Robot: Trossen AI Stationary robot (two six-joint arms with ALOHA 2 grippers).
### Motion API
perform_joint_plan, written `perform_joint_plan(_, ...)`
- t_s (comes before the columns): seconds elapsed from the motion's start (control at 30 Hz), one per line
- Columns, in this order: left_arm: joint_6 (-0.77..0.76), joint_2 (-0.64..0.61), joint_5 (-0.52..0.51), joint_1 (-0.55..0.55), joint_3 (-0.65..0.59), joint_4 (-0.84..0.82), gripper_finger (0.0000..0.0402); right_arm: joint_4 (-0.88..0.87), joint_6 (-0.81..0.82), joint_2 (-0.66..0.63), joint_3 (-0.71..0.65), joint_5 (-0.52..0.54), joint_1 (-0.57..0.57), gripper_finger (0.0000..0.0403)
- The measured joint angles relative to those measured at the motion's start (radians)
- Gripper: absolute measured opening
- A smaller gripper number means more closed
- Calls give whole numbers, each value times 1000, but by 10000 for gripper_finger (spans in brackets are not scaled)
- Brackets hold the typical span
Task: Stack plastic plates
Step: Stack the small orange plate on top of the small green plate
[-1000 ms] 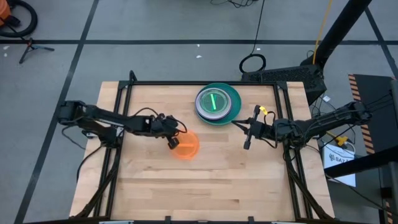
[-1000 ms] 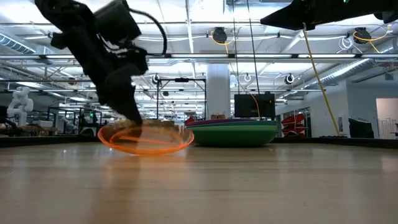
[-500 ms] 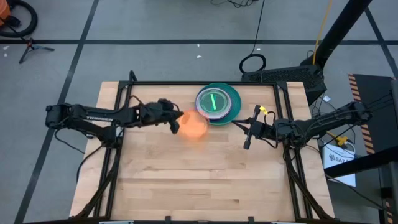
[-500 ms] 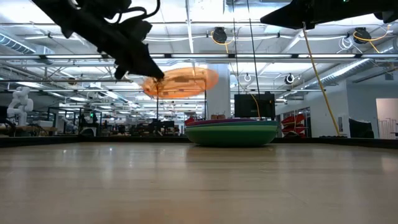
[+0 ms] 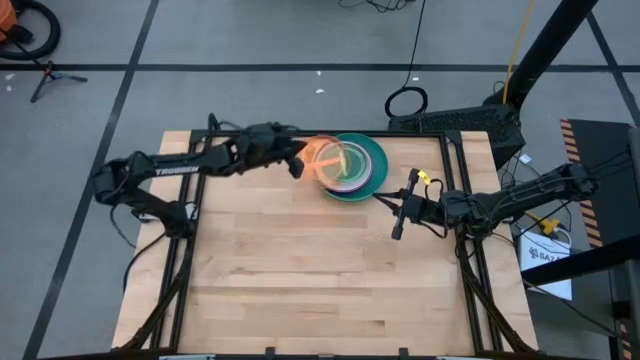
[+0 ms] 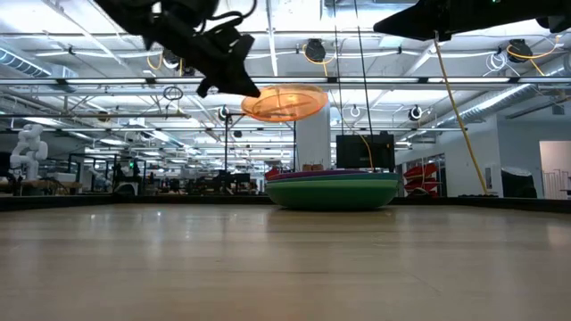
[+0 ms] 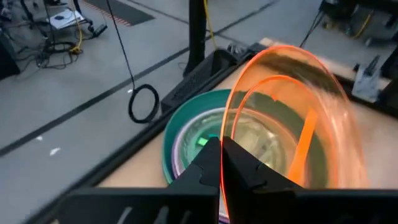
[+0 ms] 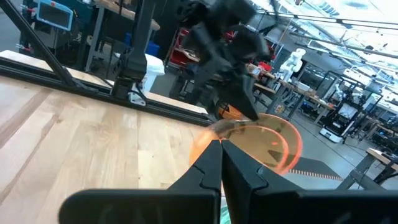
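A see-through orange plate [image 5: 332, 160] hangs over the left part of the stack of plastic plates [image 5: 372, 158], which stands on the table near its far edge, a large green plate at the bottom [image 6: 335, 191]. My left gripper [image 5: 298, 162] is shut on the orange plate and shows in the low view as well [image 6: 243, 86]. My right gripper [image 5: 397, 232] waits to the right of the table's middle, shut, with nothing between its fingers [image 8: 221, 160]. My left gripper pinches the orange plate's rim [image 7: 226, 146] between its two fingers, on the side of the plate that faces the table's left. The fingers come from the left, slanting a little downward. The plate [image 6: 284, 102] is lifted clear and nearly level, high above the stack.
Black frame rails [image 5: 300, 133] run along the table's far edge and its sides. A coiled cable [image 5: 406, 101] lies on the floor beyond the table. Bare wood [image 5: 320, 290] fills the near half of the table.
My left gripper has lifted the orange plate off the table and carried it up, toward the far edge and to the right, until it hangs over the stack. The gripper has tipped from pointing steeply down to nearly level.
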Motion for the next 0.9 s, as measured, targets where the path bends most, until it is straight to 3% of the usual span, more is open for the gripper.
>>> perform_joint_plan(0.17,62,135,31,74,182,-168,3,-4,0,0,0,3,0,0)
perform_joint_plan(0.3,83,255,116,114,322,-235,3,-4,-9,0,0,3,0,0)
perform_joint_plan(0.47,91,384,129,133,443,-307,3,-10,-13,0,0,3,0,0)
perform_joint_plan(0.73,62,472,130,133,478,-304,3,-28,-15,0,0,4,0,0)
perform_joint_plan(0.9,49,475,129,133,478,-304,15,-39,-16,0,0,81,0,0)
